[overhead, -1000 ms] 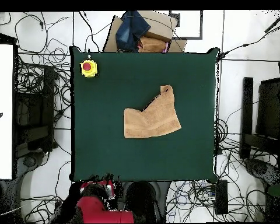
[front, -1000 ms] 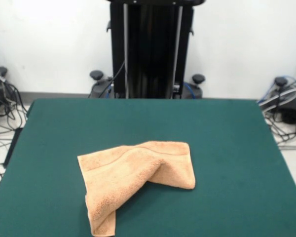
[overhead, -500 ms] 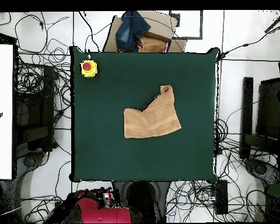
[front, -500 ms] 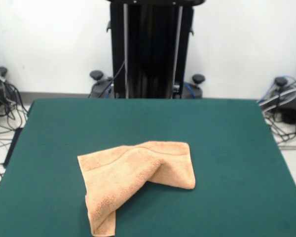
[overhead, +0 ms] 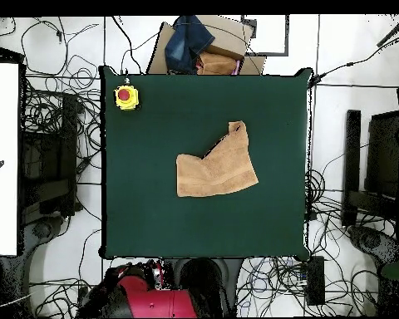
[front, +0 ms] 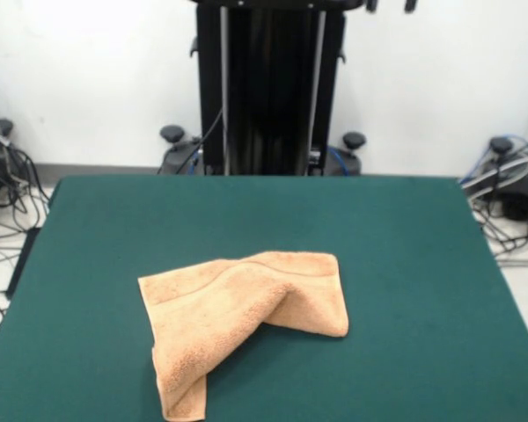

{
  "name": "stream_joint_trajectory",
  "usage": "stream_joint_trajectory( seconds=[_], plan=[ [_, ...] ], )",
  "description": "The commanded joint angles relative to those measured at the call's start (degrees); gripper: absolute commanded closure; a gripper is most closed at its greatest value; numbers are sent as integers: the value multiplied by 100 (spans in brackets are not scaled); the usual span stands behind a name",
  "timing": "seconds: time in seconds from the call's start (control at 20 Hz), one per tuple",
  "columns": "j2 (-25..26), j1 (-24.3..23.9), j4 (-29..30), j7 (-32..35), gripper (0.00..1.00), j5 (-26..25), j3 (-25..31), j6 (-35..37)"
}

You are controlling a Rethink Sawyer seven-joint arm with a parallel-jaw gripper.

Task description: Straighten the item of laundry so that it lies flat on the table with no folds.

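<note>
The peach-orange towel (front: pixel 246 321) lies crumpled and folded over on the green table (front: pixel 405 264), well below and to the left of the pincer (front: pixel 390 5) as the front view shows it. Of the pincer only two dark tips show at the top edge of that view, apart from each other with a clear gap between them, so it stands open and holds nothing. The towel's long axis runs slantwise: in the front view from the upper right corner down to a narrow tail at the lower left near the table's near edge. A raised fold crosses its middle, with one flap doubled over and a woven band curving along the upper side. In the overhead view the towel (overhead: pixel 217 169) sits near the table's (overhead: pixel 153 216) middle, its narrow point aimed away from the red arm (overhead: pixel 145 301), with a yellow box bearing a red button (overhead: pixel 125 96) at a far corner.
</note>
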Motion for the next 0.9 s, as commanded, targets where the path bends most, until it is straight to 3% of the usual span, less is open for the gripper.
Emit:
stream_joint_trajectory(
  seconds=[0.05,0.2,0.45,0.75,0.9],
  plan=[
    [1813,-14,524,1277,0,-269,-24,-1593],
    [2031,37,483,1198,0,-225,-91,-1702],
    [2911,124,324,1203,0,-247,-234,-2555],
    [3176,199,150,1050,0,-176,-342,-2658],
    [3712,238,-104,1075,0,-219,-409,-3136]
  ],
)
